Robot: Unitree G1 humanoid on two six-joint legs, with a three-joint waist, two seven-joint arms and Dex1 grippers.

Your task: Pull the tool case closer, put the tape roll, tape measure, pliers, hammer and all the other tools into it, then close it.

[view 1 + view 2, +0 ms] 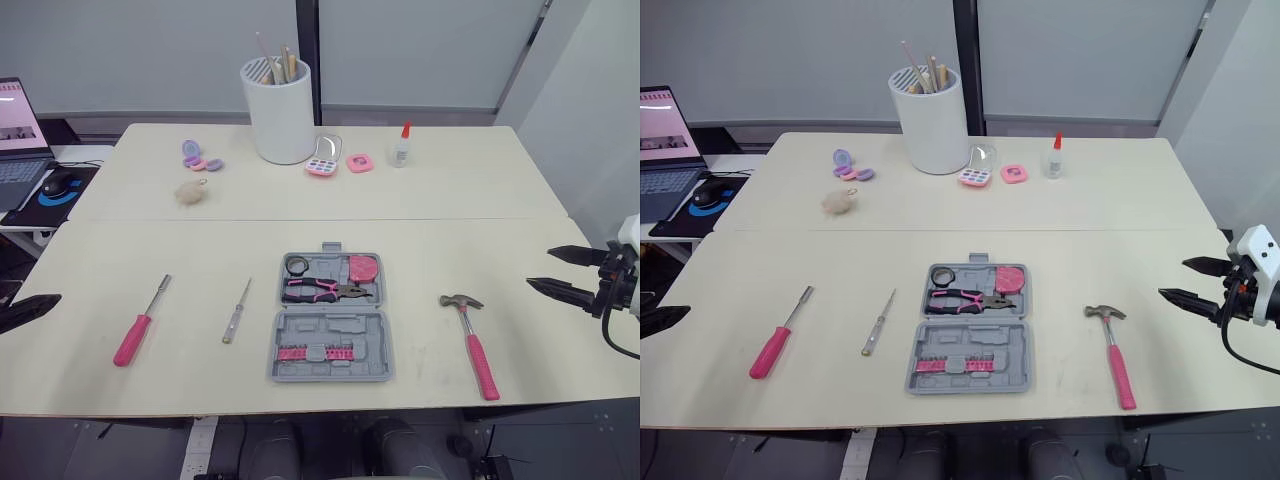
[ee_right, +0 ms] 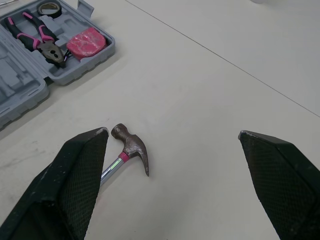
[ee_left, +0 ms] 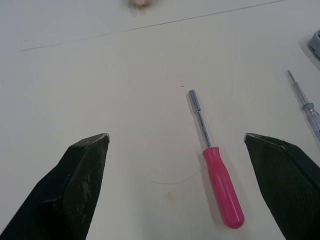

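Observation:
The grey tool case (image 1: 331, 332) lies open at the middle of the table's front half. Its far half holds the tape roll (image 1: 297, 264), the pink tape measure (image 1: 363, 268) and the pliers (image 1: 322, 290); pink bits (image 1: 318, 353) sit in the near half. The pink-handled hammer (image 1: 471, 332) lies right of the case. A pink-handled driver (image 1: 140, 322) and a slim screwdriver (image 1: 237, 310) lie left of it. My right gripper (image 1: 540, 268) is open at the table's right edge, facing the hammer head (image 2: 131, 146). My left gripper (image 3: 176, 136) is open at the left edge, facing the driver (image 3: 216, 172).
At the back stand a white cup of sticks (image 1: 278, 112), a glue bottle (image 1: 402, 146), small pink items (image 1: 323, 162) and purple ones (image 1: 197, 155), and a fluffy ball (image 1: 191, 192). A laptop (image 1: 18, 130) and mouse (image 1: 58, 183) sit on a side desk at the left.

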